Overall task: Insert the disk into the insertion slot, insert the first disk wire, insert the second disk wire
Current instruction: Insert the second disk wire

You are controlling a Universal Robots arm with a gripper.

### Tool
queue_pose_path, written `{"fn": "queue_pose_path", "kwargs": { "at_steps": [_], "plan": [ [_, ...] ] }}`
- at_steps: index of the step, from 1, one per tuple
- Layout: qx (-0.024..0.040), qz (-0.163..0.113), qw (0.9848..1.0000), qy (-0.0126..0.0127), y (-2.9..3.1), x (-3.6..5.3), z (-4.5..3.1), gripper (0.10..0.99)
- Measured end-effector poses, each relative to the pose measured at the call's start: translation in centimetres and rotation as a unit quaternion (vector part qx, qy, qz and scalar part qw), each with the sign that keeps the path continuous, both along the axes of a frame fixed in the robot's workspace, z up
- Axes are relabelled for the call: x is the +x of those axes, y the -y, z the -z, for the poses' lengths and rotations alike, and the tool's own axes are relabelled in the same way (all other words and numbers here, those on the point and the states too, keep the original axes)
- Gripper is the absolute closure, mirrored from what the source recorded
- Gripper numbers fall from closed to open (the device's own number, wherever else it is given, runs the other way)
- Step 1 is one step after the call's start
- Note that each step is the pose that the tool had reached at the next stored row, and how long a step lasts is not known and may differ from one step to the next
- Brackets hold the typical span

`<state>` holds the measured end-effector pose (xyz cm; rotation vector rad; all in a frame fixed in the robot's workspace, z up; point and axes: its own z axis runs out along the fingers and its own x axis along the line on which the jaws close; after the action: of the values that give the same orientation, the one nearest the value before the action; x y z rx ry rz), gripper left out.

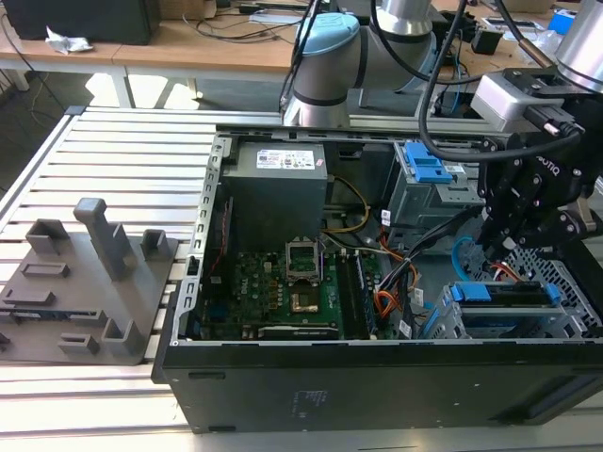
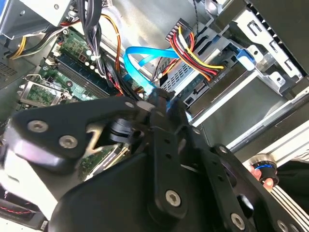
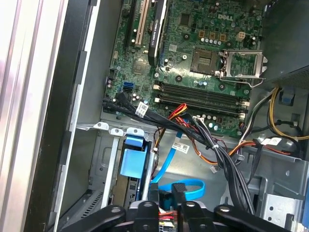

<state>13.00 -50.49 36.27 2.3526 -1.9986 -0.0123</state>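
Blue cable (image 2: pixel 140 55): thin, flat, light blue, bent in a loose loop, small dark plug (image 3: pixel 179 188) at one end. In the exterior view, seen as a short blue arc (image 1: pixel 461 252) at right of centre, just beside the gripper (image 1: pixel 513 231) on its left.

Jaws: partly open, closing on the plug end of the cable, w/ a bit of blue peeking out right at the tips in the second wrist view (image 2: pixel 161 99). Rest of the loop arcs away from the tips, over the case floor, toward the green board (image 3: pixel 193 53).

Drive cage (image 1: pixel 565 325): silver perforated sheet metal, lower right of the exterior view, inside the open black PC case (image 1: pixel 377 386). Disk (image 1: pixel 499 294) already seated in its bay, blue bracket (image 1: pixel 471 292) on top. Gripper directly above the cage's rear edge, close to it, not touching as far as can be told.

Power wires (image 2: pixel 193 50), red/yellow/black bundle, w/ black plug (image 2: pixel 218 77) up against the disk's edge; seated or not, can't tell.

Grey fixture (image 1: pixel 94 273) at left of the exterior view, well apart from the case.
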Motion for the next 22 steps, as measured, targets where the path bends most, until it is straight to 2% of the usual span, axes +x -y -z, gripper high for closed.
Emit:
{"fn": "queue_pose_path", "kwargs": {
  "at_steps": [2,7,8,11,14,18,20,22],
  "plan": [
    [-0.0002,0.0,1.0,0.0,0.0,0.0,0.0,0.922],
    [-0.0005,0.0,1.0,0.0,0.17,0.0,0.0,0.925],
    [-0.0005,0.0,1.0,0.0,0.36,0.0,0.0,0.925],
    [-0.0011,0.0,1.0,0.0,1.6,0.0,0.01,0.925],
    [-0.0017,0.0,1.0,0.0,2.59,0.0,0.03,0.925],
    [-0.0018,0.001,1.0,0.0,3.1,0.0,0.2,0.925],
    [0.006,0.005,1.0,0.0,3.33,0.02,0.32,0.925],
    [0.0087,0.007,0.9999,0.0,3.45,0.02,0.41,0.925]
  ]
}}
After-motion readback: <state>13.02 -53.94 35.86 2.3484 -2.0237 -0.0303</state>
